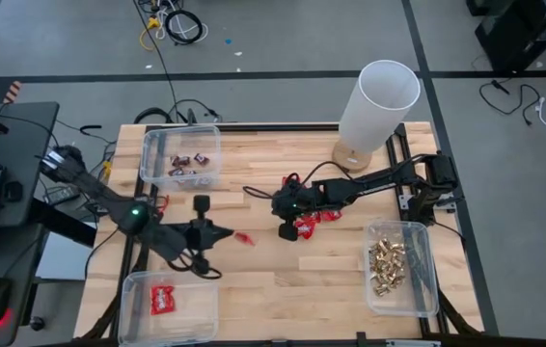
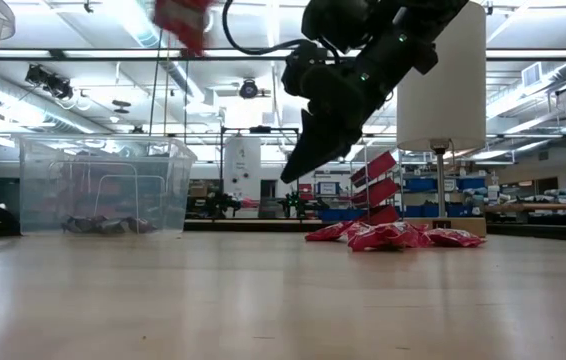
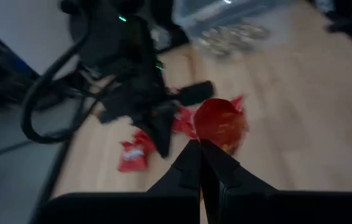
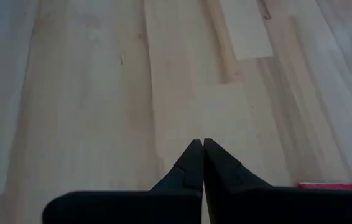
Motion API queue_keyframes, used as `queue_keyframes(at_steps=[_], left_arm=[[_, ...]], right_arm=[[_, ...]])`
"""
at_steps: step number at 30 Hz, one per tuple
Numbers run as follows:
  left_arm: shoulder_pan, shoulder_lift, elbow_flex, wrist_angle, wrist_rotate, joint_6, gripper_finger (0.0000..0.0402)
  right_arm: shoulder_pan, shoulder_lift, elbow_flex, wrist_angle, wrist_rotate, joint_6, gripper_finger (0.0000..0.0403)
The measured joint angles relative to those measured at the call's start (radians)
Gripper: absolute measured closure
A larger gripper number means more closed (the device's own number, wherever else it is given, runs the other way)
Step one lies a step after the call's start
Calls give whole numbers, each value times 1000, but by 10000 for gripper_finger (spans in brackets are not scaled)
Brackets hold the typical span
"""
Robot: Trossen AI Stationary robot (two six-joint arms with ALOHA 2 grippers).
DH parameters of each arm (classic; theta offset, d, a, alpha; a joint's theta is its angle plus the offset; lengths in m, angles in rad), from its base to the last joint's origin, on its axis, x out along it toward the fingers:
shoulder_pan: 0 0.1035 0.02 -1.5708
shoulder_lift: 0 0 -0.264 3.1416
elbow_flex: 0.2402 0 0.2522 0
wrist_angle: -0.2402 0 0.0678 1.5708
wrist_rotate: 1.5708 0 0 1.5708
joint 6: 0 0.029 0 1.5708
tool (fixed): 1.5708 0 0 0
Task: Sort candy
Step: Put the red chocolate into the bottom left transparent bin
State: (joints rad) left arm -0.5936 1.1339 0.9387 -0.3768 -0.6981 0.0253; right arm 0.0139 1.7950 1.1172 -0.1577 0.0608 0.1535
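Observation:
My left gripper (image 1: 227, 234) (image 3: 201, 148) is shut on one shiny red packet (image 3: 221, 122) (image 1: 244, 238), which shows high above the table in the low view (image 2: 183, 20). My right gripper (image 1: 286, 229) (image 2: 291, 172) (image 4: 202, 144) is shut and empty. It hovers over bare wood just left of a pile of red packets (image 1: 316, 217) (image 2: 393, 235) that lies flat on the table. Dark purple-brown bars (image 1: 188, 162) lie in the far-left bin, one red packet (image 1: 164, 299) in the near-left bin, and gold pieces (image 1: 387, 265) in the right bin. My left gripper pinches the red packet between its two fingertips at one end of the wrapper (image 3: 208, 138). The rest of the packet sticks out beyond the fingers. It is lifted clear of the table.
A tall white cylinder on a wooden base (image 1: 374, 101) stands at the far right of the table. Three clear plastic bins sit at the far left (image 1: 148, 145), near left (image 1: 128, 289) and right (image 1: 427, 280). Bare wood lies between the arms and toward the near edge.

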Motion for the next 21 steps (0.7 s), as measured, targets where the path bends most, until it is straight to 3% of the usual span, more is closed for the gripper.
queue_keyframes(at_steps=[7, 10, 17, 21], left_arm=[[-70, -2, 263, -396, 269, -223, 401], [-101, -2, 338, -521, 313, -316, 401], [-145, 6, 378, -585, 539, -665, 401], [-177, 34, 349, -584, 599, -832, 401]], right_arm=[[0, 0, 0, 4, 1, -22, 403], [-1, 0, 0, 5, 1, -28, 403], [-3, 0, 0, 6, 2, -40, 403], [-4, 0, 0, 8, 2, -42, 403]])
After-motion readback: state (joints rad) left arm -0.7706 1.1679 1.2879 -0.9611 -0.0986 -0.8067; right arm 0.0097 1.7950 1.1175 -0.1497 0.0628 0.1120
